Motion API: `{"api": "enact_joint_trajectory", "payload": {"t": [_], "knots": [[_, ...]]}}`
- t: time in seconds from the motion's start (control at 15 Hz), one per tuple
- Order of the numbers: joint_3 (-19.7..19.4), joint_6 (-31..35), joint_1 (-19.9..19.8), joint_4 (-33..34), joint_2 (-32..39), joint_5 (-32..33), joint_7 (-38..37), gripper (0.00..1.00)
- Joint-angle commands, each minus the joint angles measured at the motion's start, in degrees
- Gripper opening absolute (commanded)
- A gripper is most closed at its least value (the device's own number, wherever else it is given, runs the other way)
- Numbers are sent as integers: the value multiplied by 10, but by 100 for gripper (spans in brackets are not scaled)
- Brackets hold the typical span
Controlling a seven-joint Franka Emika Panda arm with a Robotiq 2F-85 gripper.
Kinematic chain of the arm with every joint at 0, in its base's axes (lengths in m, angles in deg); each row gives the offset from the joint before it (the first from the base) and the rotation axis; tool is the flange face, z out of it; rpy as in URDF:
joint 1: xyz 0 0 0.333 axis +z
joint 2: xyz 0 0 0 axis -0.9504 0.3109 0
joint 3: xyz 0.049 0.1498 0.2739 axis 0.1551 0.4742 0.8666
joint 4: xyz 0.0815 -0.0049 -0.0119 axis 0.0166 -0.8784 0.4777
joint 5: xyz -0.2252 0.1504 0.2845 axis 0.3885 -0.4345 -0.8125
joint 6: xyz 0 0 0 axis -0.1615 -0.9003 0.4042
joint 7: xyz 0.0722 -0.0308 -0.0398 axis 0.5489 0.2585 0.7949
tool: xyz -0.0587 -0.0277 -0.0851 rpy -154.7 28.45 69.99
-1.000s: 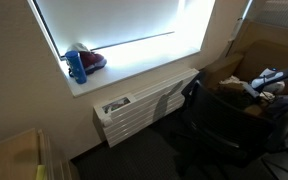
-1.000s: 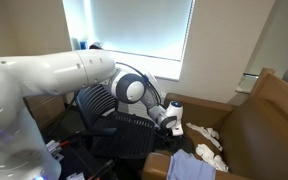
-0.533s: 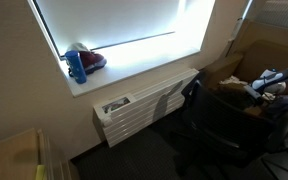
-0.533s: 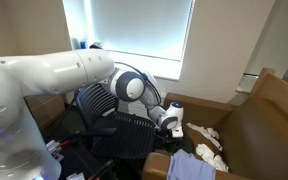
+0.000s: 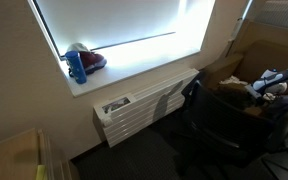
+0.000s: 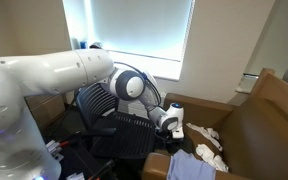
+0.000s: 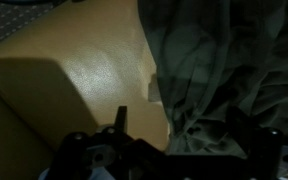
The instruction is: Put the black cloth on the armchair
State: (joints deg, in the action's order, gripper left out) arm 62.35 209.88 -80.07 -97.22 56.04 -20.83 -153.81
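Looking down through wrist view, I see black cloth (image 7: 234, 70) lying crumpled on tan leather of armchair (image 7: 74, 80). Cloth fills right part of frame, its edge running down middle. Pincer (image 7: 179, 135) hangs low over that edge. One finger (image 7: 121, 118) shows against leather, other lost in dark folds, but pincer is spread wide. In an exterior view, white arm (image 6: 54, 80) reaches over seat, near white cloth (image 6: 206, 140) and blue-grey cloth (image 6: 189, 168). Black office chair (image 6: 119, 125) stands beside armchair.
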Motion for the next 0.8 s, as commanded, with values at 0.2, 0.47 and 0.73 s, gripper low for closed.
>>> {"api": "enact_joint_trajectory", "payload": {"t": [0.2, 0.47, 0.73], "knots": [[76, -4, -73, -6, 0, -39, 80, 74], [94, -9, -93, -6, 0, -70, 120, 46], [88, -11, -93, -5, 0, -88, 125, 18]]}}
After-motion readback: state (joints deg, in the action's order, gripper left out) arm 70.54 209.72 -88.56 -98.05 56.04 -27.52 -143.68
